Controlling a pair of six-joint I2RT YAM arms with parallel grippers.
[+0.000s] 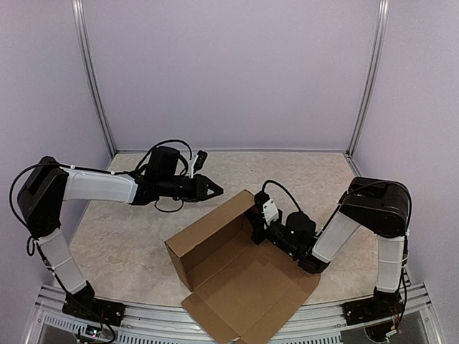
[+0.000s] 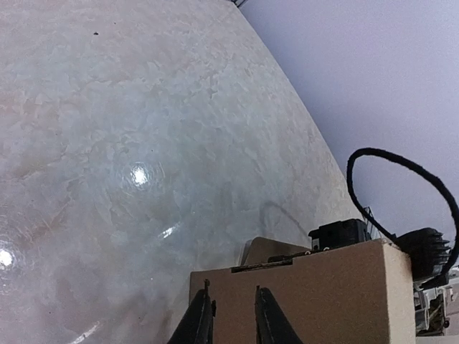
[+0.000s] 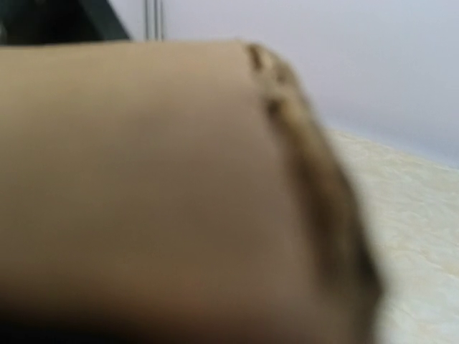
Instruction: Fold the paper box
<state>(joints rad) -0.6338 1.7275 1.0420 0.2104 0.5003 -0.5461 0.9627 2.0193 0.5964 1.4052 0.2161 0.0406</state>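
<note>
**Walls up, lid flat: box (image 1: 244,287) on the table (image 1: 129,244)**

The table is a pale marbled slab, and the box sits on its near half, right of centre and turned at an angle. The long far wall stands upright, with a short wall raised at its left end and the floor panel between them. The broad lid panel lies flat, spreading toward the arm bases and reaching the table's front edge.

The right gripper (image 1: 257,221) is at the right end of the far wall, right up against the cardboard. Its fingers are hidden there. The right wrist view shows only blurred brown box (image 3: 143,179) filling the frame, with a strip of table (image 3: 419,215) beside it. The jaws are closed, but whether they pinch the cardboard cannot be told.

The left gripper (image 1: 217,190) is level and points right toward the far wall's upper edge, near it but apart. In the left wrist view its fingers (image 2: 201,315) stand a narrow gap apart with nothing between them. The box (image 2: 315,294) wall lies just beyond them.
</note>
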